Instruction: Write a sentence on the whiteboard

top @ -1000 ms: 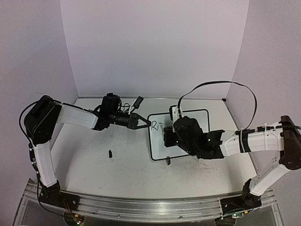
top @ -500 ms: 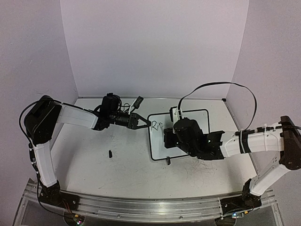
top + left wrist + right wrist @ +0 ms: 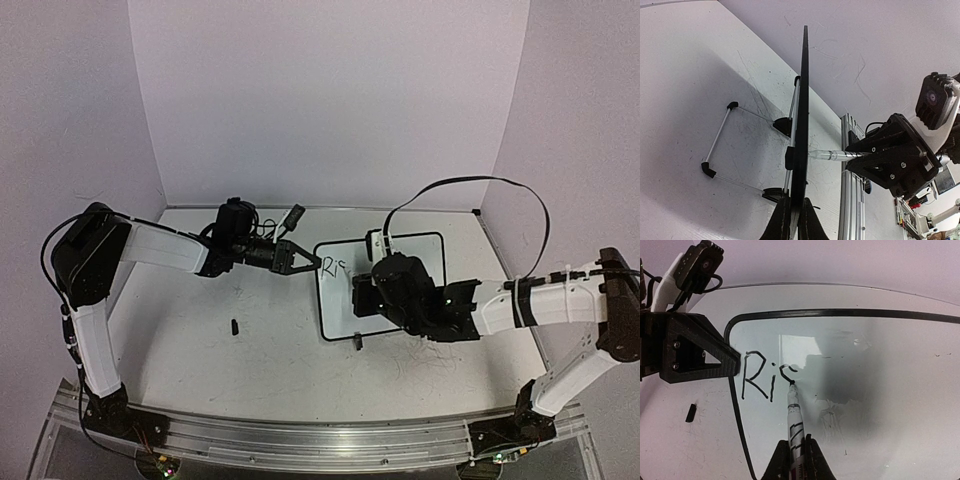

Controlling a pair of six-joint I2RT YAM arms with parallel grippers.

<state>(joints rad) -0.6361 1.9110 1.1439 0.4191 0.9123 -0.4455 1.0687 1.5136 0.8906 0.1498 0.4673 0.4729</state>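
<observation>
The whiteboard (image 3: 335, 308) stands tilted on its stand at mid-table. My left gripper (image 3: 305, 262) is shut on the left edge of its frame; the left wrist view shows the whiteboard (image 3: 803, 95) edge-on between the fingers of my left gripper (image 3: 795, 220). My right gripper (image 3: 796, 452) is shut on a marker (image 3: 794, 417), whose tip touches the whiteboard (image 3: 880, 390). The sentence (image 3: 762, 376) reads "Ri" with the top curve of a third letter, and shows faintly in the top view (image 3: 331, 267). The marker (image 3: 832, 155) meets the board face. My right gripper (image 3: 362, 292) is in view in the right wrist view.
A small black cap (image 3: 234, 326) lies on the table left of the board and shows in the right wrist view (image 3: 690, 413). The board's wire stand (image 3: 720, 145) spreads behind it. A black foot (image 3: 357, 342) sits at the board's near edge. Walls enclose the table.
My right gripper has shifted slightly right along the board with the marker, and the third letter's stroke has appeared after "Ri". The left arm has not moved.
</observation>
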